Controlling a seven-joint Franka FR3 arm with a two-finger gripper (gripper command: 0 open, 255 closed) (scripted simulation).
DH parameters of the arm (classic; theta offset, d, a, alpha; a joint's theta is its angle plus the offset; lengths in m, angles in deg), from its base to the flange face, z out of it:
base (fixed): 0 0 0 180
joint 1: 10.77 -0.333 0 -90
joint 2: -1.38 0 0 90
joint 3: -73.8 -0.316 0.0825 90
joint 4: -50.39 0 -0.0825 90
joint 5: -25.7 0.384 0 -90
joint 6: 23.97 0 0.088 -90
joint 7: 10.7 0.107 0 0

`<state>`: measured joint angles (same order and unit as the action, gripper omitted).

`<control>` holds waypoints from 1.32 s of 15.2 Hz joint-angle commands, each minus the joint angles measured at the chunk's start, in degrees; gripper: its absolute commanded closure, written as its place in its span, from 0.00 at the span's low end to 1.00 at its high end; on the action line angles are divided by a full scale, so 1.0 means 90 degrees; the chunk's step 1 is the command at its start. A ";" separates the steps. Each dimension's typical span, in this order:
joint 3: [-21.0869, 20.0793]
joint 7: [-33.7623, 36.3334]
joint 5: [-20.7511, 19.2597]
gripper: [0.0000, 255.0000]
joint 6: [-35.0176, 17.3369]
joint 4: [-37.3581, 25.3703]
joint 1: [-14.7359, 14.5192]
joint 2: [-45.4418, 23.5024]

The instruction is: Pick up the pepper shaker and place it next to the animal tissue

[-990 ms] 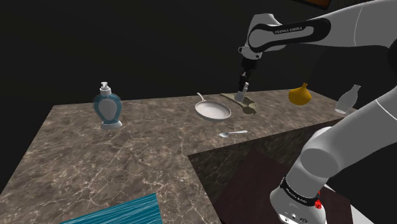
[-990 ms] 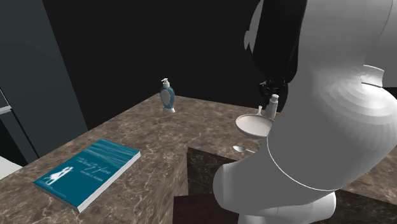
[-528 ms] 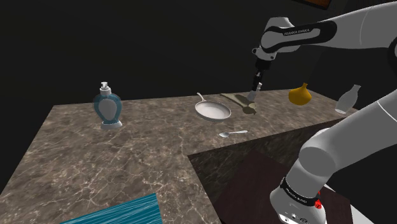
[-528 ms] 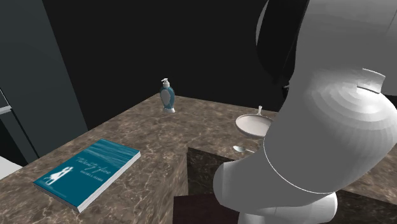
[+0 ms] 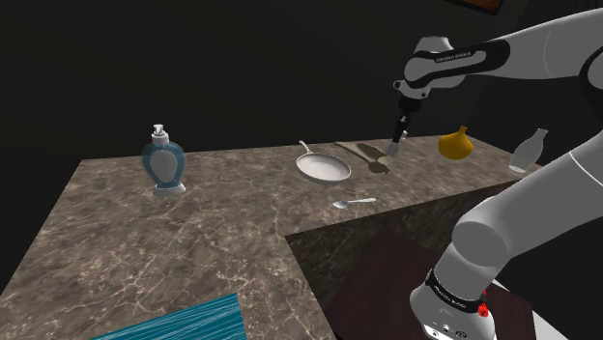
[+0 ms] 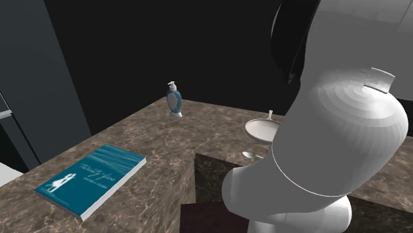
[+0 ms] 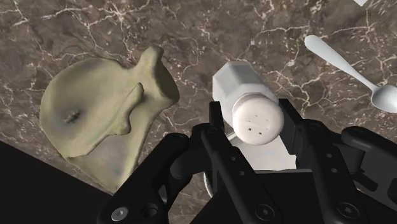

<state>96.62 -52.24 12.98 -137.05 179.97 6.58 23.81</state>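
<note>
My gripper (image 5: 396,146) hangs over the back of the marble counter (image 5: 193,232), shut on a small white pepper shaker (image 5: 393,150). In the wrist view the shaker (image 7: 245,86), with its holed round cap, is clasped between both black fingers of the gripper (image 7: 252,122). The animal tissue (image 7: 95,108) is a flat olive animal-shaped piece lying on the counter right beside and below the shaker. In the shoulder view this olive piece (image 5: 362,153) lies just to the left of the gripper.
A white pan (image 5: 324,167) and a spoon (image 5: 354,203) lie left of and in front of the tissue. A yellow vase (image 5: 455,144) and a pale bottle (image 5: 528,152) stand to the right. A blue soap dispenser (image 5: 164,162) and a teal book (image 6: 89,175) sit far off.
The gripper has carried the shaker toward the shoulder view's right, away from the pan, and now hangs by the far end of the olive tissue piece.
</note>
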 commanded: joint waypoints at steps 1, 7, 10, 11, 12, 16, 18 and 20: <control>0.0030 -0.0002 -0.0008 1.00 -0.0175 0.0128 0.0005 -0.0044; 0.0107 0.0017 -0.0035 1.00 -0.0710 0.0536 0.0018 -0.0173; 0.0148 0.0022 -0.0044 1.00 -0.0983 0.0723 0.0021 -0.0261; 0.0163 0.0023 -0.0046 1.00 -0.1075 0.0783 0.0022 -0.0294; 0.0177 0.0023 -0.0047 1.00 -0.1168 0.0842 0.0023 -0.0328; 0.0236 0.0021 -0.0046 1.00 -0.1542 0.1065 0.0022 -0.0484; 0.0267 0.0016 -0.0041 1.00 -0.1732 0.1168 0.0019 -0.0573; 0.0298 0.0009 -0.0032 1.00 -0.1924 0.1267 0.0015 -0.0669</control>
<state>99.18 -52.18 12.63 -153.37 190.90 6.77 18.30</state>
